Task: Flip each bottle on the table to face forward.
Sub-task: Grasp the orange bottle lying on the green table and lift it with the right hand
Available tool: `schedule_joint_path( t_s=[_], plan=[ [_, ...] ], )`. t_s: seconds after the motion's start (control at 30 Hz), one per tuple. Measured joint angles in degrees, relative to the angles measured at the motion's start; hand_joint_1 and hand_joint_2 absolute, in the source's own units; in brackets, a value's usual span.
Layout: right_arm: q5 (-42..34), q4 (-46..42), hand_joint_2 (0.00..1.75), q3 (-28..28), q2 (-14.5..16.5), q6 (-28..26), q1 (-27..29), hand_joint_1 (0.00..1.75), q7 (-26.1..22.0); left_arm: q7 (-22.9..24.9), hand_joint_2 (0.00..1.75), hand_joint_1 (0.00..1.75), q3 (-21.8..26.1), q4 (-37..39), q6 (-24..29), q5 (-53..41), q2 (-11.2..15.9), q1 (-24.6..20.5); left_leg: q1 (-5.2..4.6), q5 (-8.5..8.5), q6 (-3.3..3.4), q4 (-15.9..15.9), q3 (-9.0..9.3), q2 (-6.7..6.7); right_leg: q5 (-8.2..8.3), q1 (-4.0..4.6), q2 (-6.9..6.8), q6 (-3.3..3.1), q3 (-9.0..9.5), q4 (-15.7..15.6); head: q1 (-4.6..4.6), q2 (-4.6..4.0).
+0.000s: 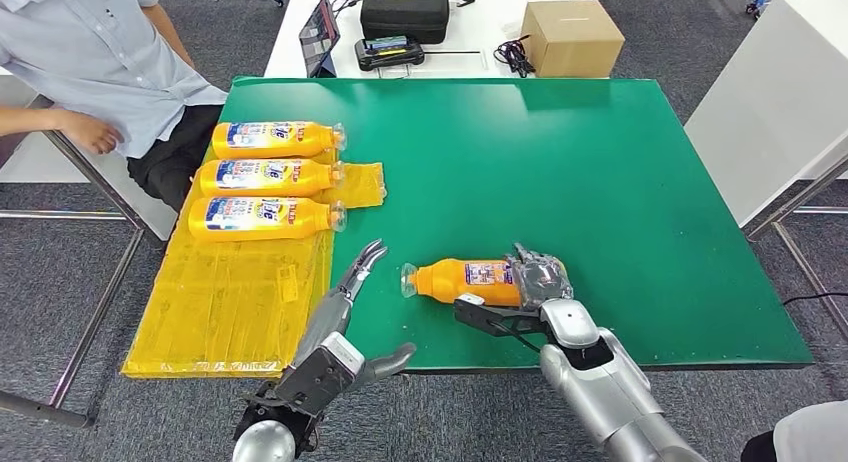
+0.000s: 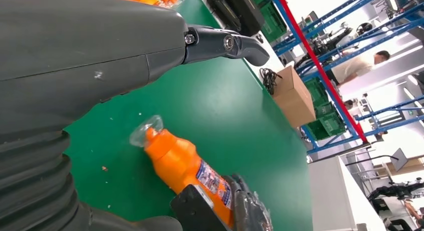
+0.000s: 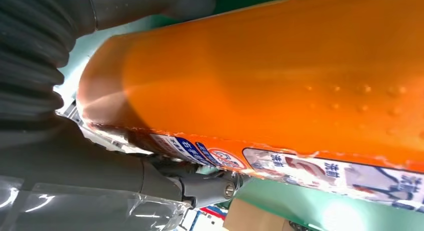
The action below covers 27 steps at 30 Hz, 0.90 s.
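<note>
The right hand (image 1: pixel 540 282) grips the base end of the orange bottle (image 1: pixel 462 280), lying near the green table (image 1: pixel 600 182) front edge. The left hand (image 1: pixel 355 282) hovers beside the cap, fingers spread, empty. Risk: the smooth, round body may slip during rotation and roll off the edge.

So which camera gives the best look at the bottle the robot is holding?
The head view: the whole orange bottle lies on the green table, gripped by the right hand. The left wrist view shows its cap end; the right wrist view shows a blurry close-up.
</note>
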Motion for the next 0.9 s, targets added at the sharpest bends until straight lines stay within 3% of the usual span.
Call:
schedule_joint_path(
  t_s=[0.2, 0.4, 0.53, 0.63, 0.73, 0.9],
  plan=[
    [-11.19, 0.29, 1.75, -0.25, -2.8, 3.17, -0.79, 1.75, -7.41, -1.49, 1.75, 0.0, -0.18, 0.51, -0.84, 1.56, 0.48, -0.58, 0.0, 0.0, 0.01, 0.01, 0.07, 0.0, 0.0, 0.0, -0.01, 0.0, 0.05, -0.01, 0.0, 0.0],
    [-19.25, 0.66, 1.75, -0.52, -5.69, 3.87, -0.98, 1.75, -11.27, -2.61, 1.75, 0.0, -0.73, 1.88, -0.39, 2.85, 1.09, -1.62, 0.0, -0.01, 0.01, 0.01, 0.23, -0.02, -0.01, 0.0, -0.03, 0.0, 0.2, -0.04, 0.0, 0.0],
    [-29.36, 0.46, 1.75, -2.59, -6.54, 4.61, -0.13, 1.75, -16.92, -4.61, 1.75, 0.0, -1.25, 2.78, 1.41, 4.81, 1.27, -2.36, 0.0, -0.02, 0.02, 0.01, 0.37, 0.0, -0.01, 0.0, -0.02, 0.0, 0.35, -0.04, 0.01, 0.0],
    [-38.6, -0.96, 1.75, -5.23, -6.29, 5.39, 2.05, 1.75, -21.19, -7.01, 1.75, 0.0, -1.08, 3.33, 4.6, 9.99, 0.94, -2.51, 0.0, -0.04, 0.02, 0.0, 0.4, 0.01, 0.0, 0.01, -0.02, 0.0, 0.4, -0.04, 0.0, 0.0],
    [-44.93, -4.44, 1.75, -7.64, -4.62, 4.97, 5.47, 1.75, -22.45, -6.78, 1.75, 0.0, -0.14, 3.99, 6.75, 20.13, -0.43, -2.15, 0.01, -0.06, 0.01, -0.01, 0.37, 0.01, -0.01, 0.02, -0.02, 0.0, 0.36, -0.04, -0.01, 0.0],
    [-47.85, -9.42, 1.75, -9.45, -1.77, 4.26, 9.11, 1.75, -21.63, -7.67, 1.75, 0.0, 0.47, 6.45, 9.2, 28.76, -1.02, -2.0, 0.04, -0.02, 0.0, -0.02, 0.23, -0.01, -0.01, 0.05, -0.03, -0.01, 0.23, -0.02, -0.03, 0.0]
  ],
)
